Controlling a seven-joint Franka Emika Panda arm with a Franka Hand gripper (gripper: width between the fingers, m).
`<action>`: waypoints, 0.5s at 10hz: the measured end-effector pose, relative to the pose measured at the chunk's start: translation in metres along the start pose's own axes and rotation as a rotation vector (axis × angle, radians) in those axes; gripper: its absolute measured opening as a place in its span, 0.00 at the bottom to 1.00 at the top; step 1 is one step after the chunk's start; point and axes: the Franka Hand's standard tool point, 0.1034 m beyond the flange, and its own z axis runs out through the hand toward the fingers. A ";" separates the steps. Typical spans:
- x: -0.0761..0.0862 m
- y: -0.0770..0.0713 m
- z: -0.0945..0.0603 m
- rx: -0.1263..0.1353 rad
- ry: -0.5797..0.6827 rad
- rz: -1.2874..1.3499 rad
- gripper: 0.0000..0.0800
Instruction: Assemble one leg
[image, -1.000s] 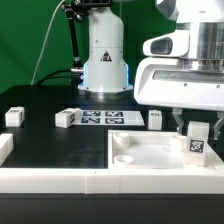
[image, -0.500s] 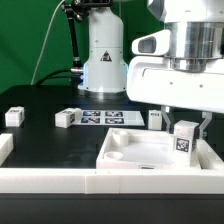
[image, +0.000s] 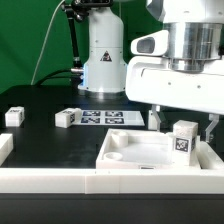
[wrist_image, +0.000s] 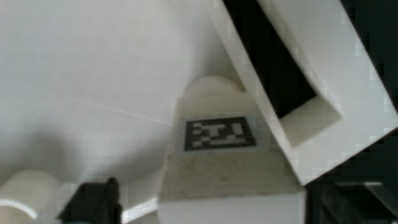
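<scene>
A small white leg (image: 183, 139) with a black-and-white tag stands upright at the near right corner of the large flat white panel (image: 140, 160). My gripper (image: 184, 127) hangs right over it. Its fingers (image: 157, 120) stand on either side of the leg with a gap showing on each side, so it is open. In the wrist view the tagged leg (wrist_image: 219, 133) rises from the panel (wrist_image: 89, 80) between the dark fingertips (wrist_image: 89, 200). My gripper (wrist_image: 222, 205) does not press on it.
Two more legs (image: 13, 116) (image: 66, 118) lie on the black table at the exterior view's left, and another (image: 155, 118) sits behind my finger. The marker board (image: 105, 118) lies mid-table. A white rail (image: 60, 180) runs along the front. The robot base (image: 105, 60) stands behind.
Gripper, leg and panel moved toward the exterior view's left one second ago. Since half a second ago the fingers have spread apart and let go of the leg.
</scene>
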 end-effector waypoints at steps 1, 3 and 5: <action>0.000 0.000 0.000 0.000 0.000 0.000 0.78; 0.000 0.000 0.000 0.000 0.000 0.000 0.80; 0.000 0.000 0.000 0.000 0.000 0.000 0.81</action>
